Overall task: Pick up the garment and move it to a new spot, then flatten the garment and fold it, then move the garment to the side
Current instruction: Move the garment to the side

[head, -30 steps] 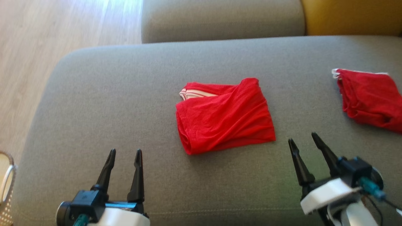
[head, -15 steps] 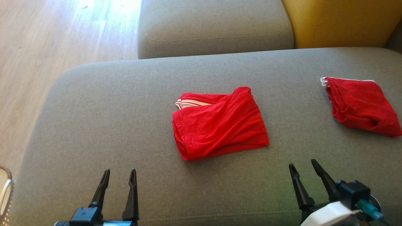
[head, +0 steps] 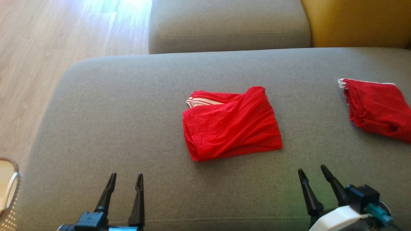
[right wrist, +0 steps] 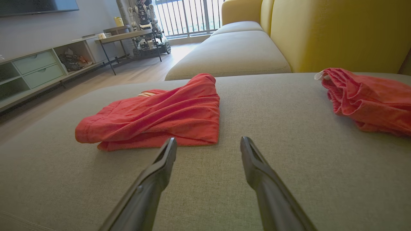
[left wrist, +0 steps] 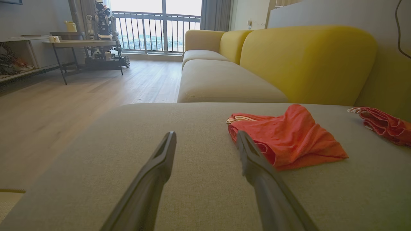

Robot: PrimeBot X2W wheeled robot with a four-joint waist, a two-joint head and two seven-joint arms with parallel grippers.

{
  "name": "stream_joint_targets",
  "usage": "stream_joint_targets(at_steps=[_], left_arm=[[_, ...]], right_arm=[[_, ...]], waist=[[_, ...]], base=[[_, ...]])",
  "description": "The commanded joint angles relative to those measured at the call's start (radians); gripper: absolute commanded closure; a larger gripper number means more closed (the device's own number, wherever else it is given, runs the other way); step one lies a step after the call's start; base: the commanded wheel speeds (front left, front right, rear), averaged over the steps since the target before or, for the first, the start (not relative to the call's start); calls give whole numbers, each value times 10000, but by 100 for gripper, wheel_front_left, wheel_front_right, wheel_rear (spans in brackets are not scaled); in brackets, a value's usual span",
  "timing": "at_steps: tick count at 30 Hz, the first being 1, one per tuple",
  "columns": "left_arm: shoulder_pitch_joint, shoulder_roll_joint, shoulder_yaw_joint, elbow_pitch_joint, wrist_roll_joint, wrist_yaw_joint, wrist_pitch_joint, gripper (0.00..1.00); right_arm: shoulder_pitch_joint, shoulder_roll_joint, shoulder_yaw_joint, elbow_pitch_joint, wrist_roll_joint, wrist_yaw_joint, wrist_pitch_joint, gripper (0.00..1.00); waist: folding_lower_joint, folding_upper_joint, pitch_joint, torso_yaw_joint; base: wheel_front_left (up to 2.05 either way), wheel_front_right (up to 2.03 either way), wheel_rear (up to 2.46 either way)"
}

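Near the ctr of the grey seat cushion (head: 112, 112) the garment (head: 231, 123) is seen: red, folded into a rough rectangle, w/ a white-striped band shown at its far-left corner. A second red cloth (head: 377, 107) is laid by the cushion's right edge, well apart from the garment. At the near edge, left side, the left gripper (head: 126, 175) is held w/ fingers spread apart, nothing btwn them. At the near edge, right side, the right gripper (head: 311, 169) is likewise parted & empty, tips pointed toward the garment's near-right corner but short of it. Beyond the far edge another grey cushion (head: 224, 25) & a yellow backrest (head: 356, 22) are seen; wood floor (head: 48, 48) is seen off the left edge.
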Motion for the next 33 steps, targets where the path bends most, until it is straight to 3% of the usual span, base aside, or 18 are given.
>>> stream_joint_targets(at_steps=[1,13,20,25,30,31,33], left_arm=[[-481,-72,206,-282,-8,-14,-122,0],[-921,-72,-177,-320,132,-75,-122,0],[-1559,-72,-615,-169,96,-124,-122,0],[-1889,-72,-917,-72,-21,-27,-122,0],[-2106,-72,-1130,1,-60,61,-122,0],[-2150,-72,-1153,7,-57,72,-122,0],[-2253,-72,-1197,28,-33,74,-122,0]], right_arm=[[-681,-38,130,-205,-63,-4,-105,0],[-3509,-43,-115,2194,613,-4,177,0],[-6225,-841,-310,4660,825,-4,1192,0],[-7147,-1259,-106,5894,1022,-4,1480,0],[-7748,-1254,270,6771,1523,-4,1584,0],[-7866,-1240,287,6905,1688,-4,1581,8],[-8064,-1288,379,7103,1865,-4,1423,76]], waist=[[1,0,84,131],[1,0,1115,788],[1,0,2090,1585],[1,0,2507,1931],[1,0,2767,2043],[1,0,2819,2046],[1,0,2879,2059]], base=[[0,0,0],[0,0,0],[0,0,0],[0,0,0],[0,0,0],[0,0,0],[0,0,0]])
